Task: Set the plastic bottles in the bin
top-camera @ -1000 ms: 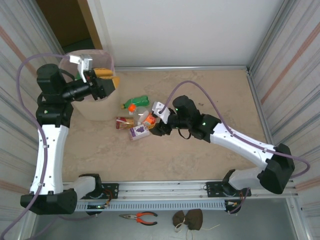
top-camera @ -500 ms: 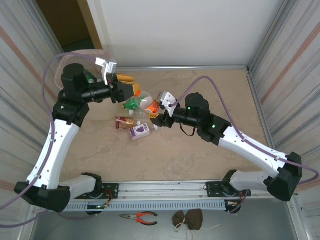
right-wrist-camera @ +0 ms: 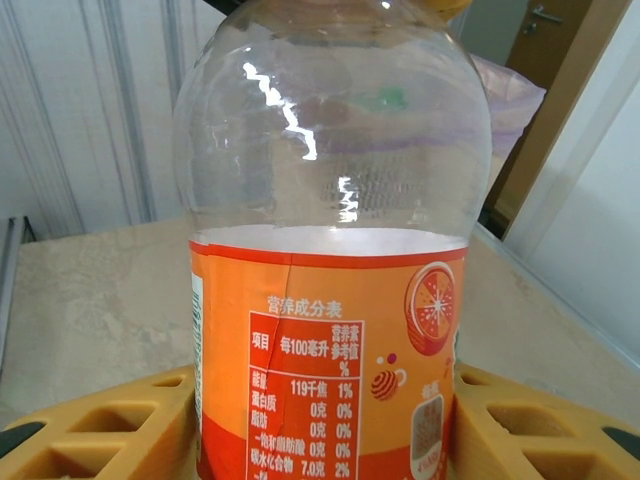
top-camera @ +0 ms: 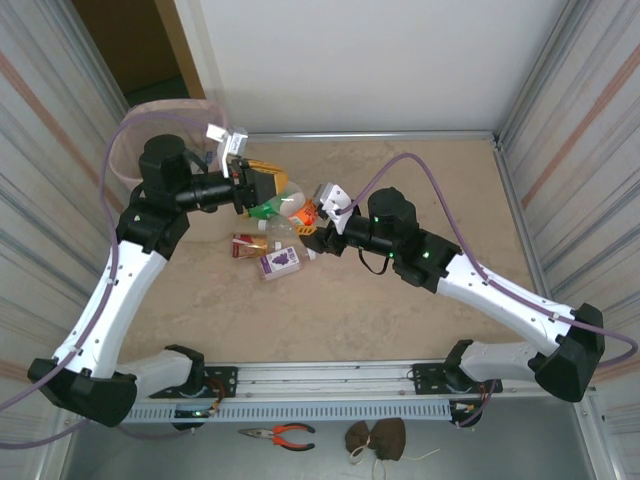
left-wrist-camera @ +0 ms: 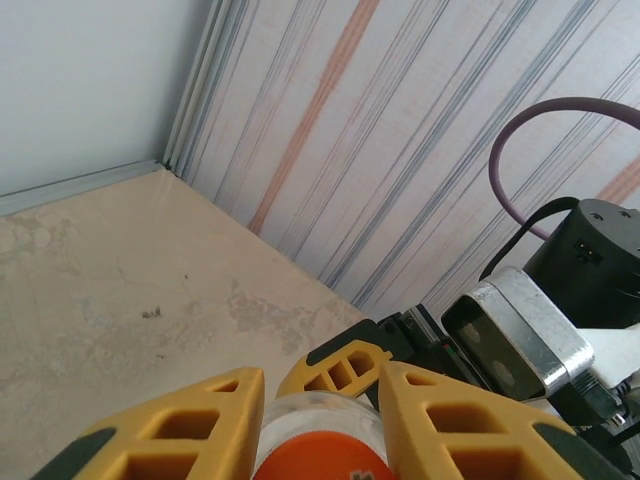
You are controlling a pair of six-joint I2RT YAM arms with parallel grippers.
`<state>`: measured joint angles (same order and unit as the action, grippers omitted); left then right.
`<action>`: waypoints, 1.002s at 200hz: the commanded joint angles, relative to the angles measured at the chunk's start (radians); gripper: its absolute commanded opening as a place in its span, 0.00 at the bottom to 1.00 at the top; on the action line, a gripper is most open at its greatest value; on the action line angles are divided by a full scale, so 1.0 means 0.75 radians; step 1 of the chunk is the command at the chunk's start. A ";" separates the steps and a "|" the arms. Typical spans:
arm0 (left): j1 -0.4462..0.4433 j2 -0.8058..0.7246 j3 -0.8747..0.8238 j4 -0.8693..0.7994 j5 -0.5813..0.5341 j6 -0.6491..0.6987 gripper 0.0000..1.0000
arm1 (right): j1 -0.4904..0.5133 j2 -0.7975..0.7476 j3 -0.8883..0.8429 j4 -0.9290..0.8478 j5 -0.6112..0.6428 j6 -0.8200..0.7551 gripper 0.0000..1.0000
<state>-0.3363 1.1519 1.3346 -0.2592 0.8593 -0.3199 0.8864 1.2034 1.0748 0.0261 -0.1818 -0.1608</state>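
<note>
Left gripper [left-wrist-camera: 318, 398]: closed on the orange cap [left-wrist-camera: 320, 458] of the orange-labelled bottle [right-wrist-camera: 330, 170], with a yellow finger touching on each side.
Right gripper [right-wrist-camera: 325, 400]: clamped on that bottle at its label, a yellow finger pressed to either side.
Left wrist view: the cap is seen end-on, and the right arm's silver camera housing [left-wrist-camera: 520, 335] sits just beyond it.
Right wrist view: Chinese print and an orange-fruit emblem can be read on the label, under a clear domed shoulder.
Top view: the bottle is held between the two arms, to the right of the bin [top-camera: 190, 101], which is partly hidden behind the left arm. A green bottle [top-camera: 258, 207], a red-labelled bottle [top-camera: 245, 245] and a purple-labelled bottle [top-camera: 280, 262] lie close by.
Surface: beige marbled table [top-camera: 420, 300], with a metal rail [top-camera: 330, 375] along the near edge.
Room: ribbed, striped side panels [top-camera: 570, 100], a white back wall [top-camera: 350, 60] and a brown door [top-camera: 130, 40].
Materials: pale pink mesh for the bin, thin glossy plastic for the bottles, and yellow fingers with hollow cells.
</note>
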 commanded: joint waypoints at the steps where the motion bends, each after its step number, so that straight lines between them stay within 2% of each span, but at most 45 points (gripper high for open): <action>1: -0.007 -0.036 -0.004 0.044 -0.016 -0.013 0.25 | 0.014 -0.037 0.029 0.037 0.034 0.024 0.48; 25: -0.006 -0.035 -0.007 0.067 -0.027 -0.020 0.22 | 0.021 -0.040 0.033 0.035 0.034 0.024 0.50; 41: -0.006 -0.034 -0.004 0.072 -0.051 -0.016 0.21 | 0.026 -0.044 0.042 0.020 0.037 0.022 0.58; 66: 0.001 -0.028 0.033 0.035 -0.137 0.019 0.21 | 0.038 -0.067 0.044 -0.014 0.073 0.022 0.77; 89: 0.041 -0.009 0.062 0.022 -0.205 0.024 0.23 | 0.049 -0.107 0.027 -0.030 0.114 0.015 0.80; 127: 0.251 0.058 0.131 0.089 -0.148 -0.067 0.22 | 0.060 -0.181 -0.003 -0.058 0.164 0.015 0.80; 175: 0.609 0.166 0.287 0.216 -0.070 -0.196 0.22 | 0.064 -0.226 -0.009 -0.103 0.204 0.006 0.80; 200: 0.753 0.235 0.350 0.299 -0.077 -0.264 0.23 | 0.067 -0.226 -0.012 -0.104 0.208 0.002 0.80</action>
<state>0.1520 1.2987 1.5337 -0.1432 0.7769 -0.4381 0.9257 1.0500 1.0756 -0.0353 -0.0486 -0.1497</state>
